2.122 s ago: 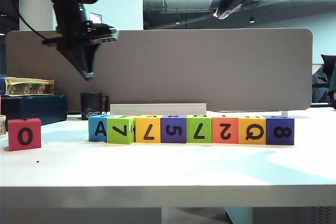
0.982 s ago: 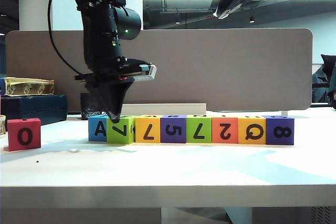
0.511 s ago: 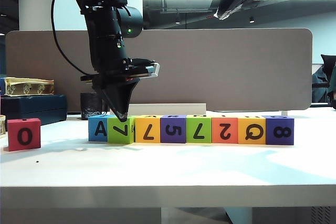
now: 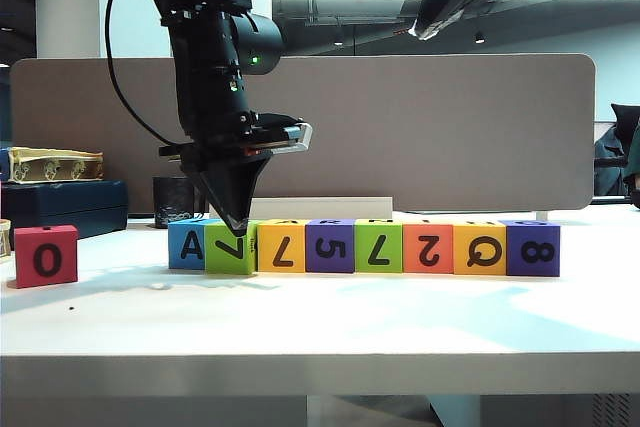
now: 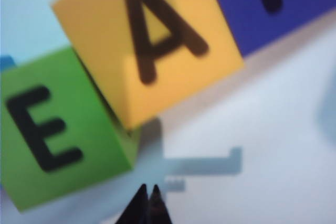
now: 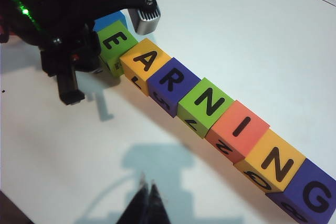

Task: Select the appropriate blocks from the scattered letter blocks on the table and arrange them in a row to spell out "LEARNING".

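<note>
**Mara:** Behind the row of blocks, what stands about?

**Jon:** On the far side, a grey-brown divider panel [image 4: 400, 132] spans most of the width, with a low white strip [image 4: 300, 208] at its foot. Off to the left sit a dark mug [image 4: 176, 199], a dark blue box [image 4: 60, 209] and a yellowish tray [image 4: 55, 164] on top of it. Ceiling strip lights run across the room behind.

**Mara:** And the blocks themselves?

**Jon:** Eight cubes stand touching in a line on the white table [image 4: 320, 327]: blue cube [image 4: 186, 244], green cube [image 4: 231, 247], yellow cube [image 4: 282, 246], purple, green, coral, orange, purple. From the right wrist view their tops read E, A, R, N, I, N, G; the left arm hides the blue one's top. The green cube sits slightly skewed against the yellow. A red cube marked O [image 4: 46, 255] stands well apart at the left.

**Mara:** The grippers?

**Jon:** The left gripper [image 4: 238, 225] points down, fingers pressed together and holding nothing, its tip at the green cube's upper edge. The right gripper [image 6: 148, 199] hangs high at the right, fingertips together too, nothing between them.
</note>
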Available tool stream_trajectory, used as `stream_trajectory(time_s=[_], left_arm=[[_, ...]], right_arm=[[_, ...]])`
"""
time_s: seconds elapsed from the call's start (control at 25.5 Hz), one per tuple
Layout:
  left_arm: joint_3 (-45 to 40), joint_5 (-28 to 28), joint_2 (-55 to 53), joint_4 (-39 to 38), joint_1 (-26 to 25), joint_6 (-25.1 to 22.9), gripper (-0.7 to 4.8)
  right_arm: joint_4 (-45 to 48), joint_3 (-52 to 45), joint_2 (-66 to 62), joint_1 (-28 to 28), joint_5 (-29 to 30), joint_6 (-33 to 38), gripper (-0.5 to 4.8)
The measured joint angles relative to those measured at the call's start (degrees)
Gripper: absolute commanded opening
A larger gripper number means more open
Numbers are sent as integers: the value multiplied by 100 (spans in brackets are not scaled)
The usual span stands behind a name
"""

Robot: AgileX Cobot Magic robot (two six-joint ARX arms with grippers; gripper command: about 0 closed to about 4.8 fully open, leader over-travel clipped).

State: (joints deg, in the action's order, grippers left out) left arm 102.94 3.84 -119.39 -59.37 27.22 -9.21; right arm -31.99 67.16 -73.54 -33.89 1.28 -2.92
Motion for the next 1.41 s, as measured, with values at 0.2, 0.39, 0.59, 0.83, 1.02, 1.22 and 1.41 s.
stream_trajectory(time_s=[0.2,0.39,0.59,0.83,1.02,1.22,1.41], left_arm=[[2,-243,-236,173,-24,-4,-6],[2,-256,-304,417,-22,-17,-6],[2,-256,-304,520,-22,-17,-6],[2,-256,-304,520,-22,-17,-6],[15,-256,-295,249,-22,-20,-6],[83,-256,11,-271,-22,-94,-6],[138,-627,380,-111,-68,-170,-6]], right_arm=[[-2,0,0,0,4,0,-2],[-22,0,0,0,17,0,-2],[-39,0,0,2,20,0,-2],[-39,0,0,0,20,0,-2],[-39,0,0,0,20,0,-2],[-24,0,0,2,-11,0,-2],[55,0,0,155,-13,-46,-2]])
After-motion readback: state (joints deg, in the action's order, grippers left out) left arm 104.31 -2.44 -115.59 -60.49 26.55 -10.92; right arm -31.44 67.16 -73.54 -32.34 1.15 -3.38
